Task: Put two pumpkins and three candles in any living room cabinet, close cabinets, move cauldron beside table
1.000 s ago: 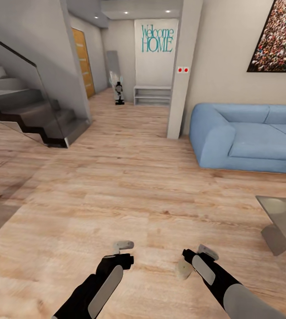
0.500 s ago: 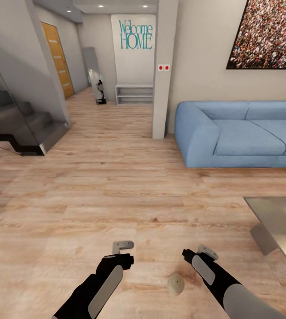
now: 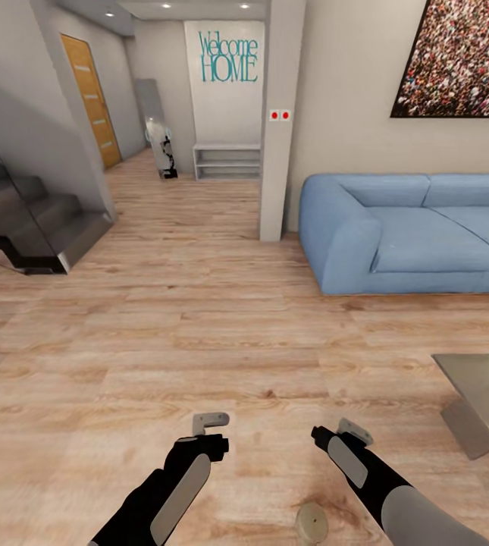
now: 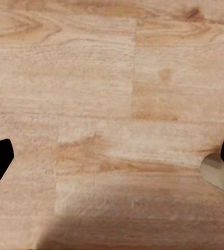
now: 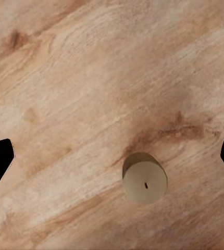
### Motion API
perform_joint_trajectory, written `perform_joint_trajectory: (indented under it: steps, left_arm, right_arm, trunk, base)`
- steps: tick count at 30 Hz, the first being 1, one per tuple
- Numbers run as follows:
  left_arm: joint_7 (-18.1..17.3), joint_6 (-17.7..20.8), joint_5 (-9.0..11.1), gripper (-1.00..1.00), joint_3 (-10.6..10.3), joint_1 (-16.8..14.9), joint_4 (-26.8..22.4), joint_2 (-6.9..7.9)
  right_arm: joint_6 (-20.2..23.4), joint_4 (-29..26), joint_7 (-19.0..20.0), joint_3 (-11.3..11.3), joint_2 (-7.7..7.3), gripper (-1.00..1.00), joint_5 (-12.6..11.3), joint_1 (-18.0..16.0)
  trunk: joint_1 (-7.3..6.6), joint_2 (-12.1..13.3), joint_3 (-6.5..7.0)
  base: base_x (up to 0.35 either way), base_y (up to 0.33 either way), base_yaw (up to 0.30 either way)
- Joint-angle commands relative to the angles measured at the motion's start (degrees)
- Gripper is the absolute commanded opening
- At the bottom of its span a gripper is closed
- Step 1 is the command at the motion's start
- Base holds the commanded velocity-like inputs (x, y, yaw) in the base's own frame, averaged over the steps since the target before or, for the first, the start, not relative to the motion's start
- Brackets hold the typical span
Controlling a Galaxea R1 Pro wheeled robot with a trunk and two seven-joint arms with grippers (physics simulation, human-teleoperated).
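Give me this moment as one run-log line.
candle: upright on plank floor, ungrasped | left gripper: open, empty | right gripper: open, above candle | sofa: ahead-right

Candle (image 3: 311,525) clipped by the bottom edge; sofa (image 3: 411,231) and glass table (image 3: 487,394) run off the right; staircase (image 3: 24,227) cut left.

candle (image 3: 311,522) nearer the base, sofa (image 3: 411,231) closer

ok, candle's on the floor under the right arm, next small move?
Probably lower the right tool straight toward the candle. It stands upright on the plank floor, both tools look open and empty, and the right wrist view shows it between the fingertips.
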Motion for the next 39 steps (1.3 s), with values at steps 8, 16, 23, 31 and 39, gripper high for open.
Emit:
perform_joint_trajectory:
  steps: [8,16,23,31,39]
  left_arm:
    - [0.54,0.05,0.48,1.00,-0.11,-0.05,-0.09,0.02]
    - [0.57,0.05,0.28,1.00,-0.11,-0.05,-0.07,-0.01]
    - [0.55,0.05,0.30,1.00,-0.11,-0.05,-0.06,0.00]
    - [0.54,0.05,0.31,1.00,-0.11,-0.05,-0.06,0.02]
    - [0.55,0.05,0.29,1.00,-0.11,-0.05,-0.26,0.02]
  right_arm:
    - [0.27,-0.14,-0.44,0.44,-0.08,1.00,-0.23,-0.04]
    - [0.27,-0.14,-0.44,0.44,-0.08,1.00,-0.15,-0.04]
    - [0.27,-0.14,-0.44,0.44,-0.08,1.00,-0.14,-0.04]
    - [0.27,-0.14,-0.44,0.44,-0.09,1.00,-0.13,-0.04]
    - [0.19,-0.14,-0.44,0.44,-0.08,1.00,0.06,-0.04]
  trunk:
    - [0.01,-0.02,-0.05]
    - [0.01,-0.02,-0.05]
    - [0.01,-0.02,-0.05]
    - [0.01,-0.02,-0.05]
    - [0.01,-0.02,-0.05]
  base:
    - [0.040,0.012,0.000]
    - [0.108,0.000,0.000]
    - [0.019,-0.082,0.000]
    - [0.001,-0.027,0.000]
    - [0.008,-0.084,0.000]
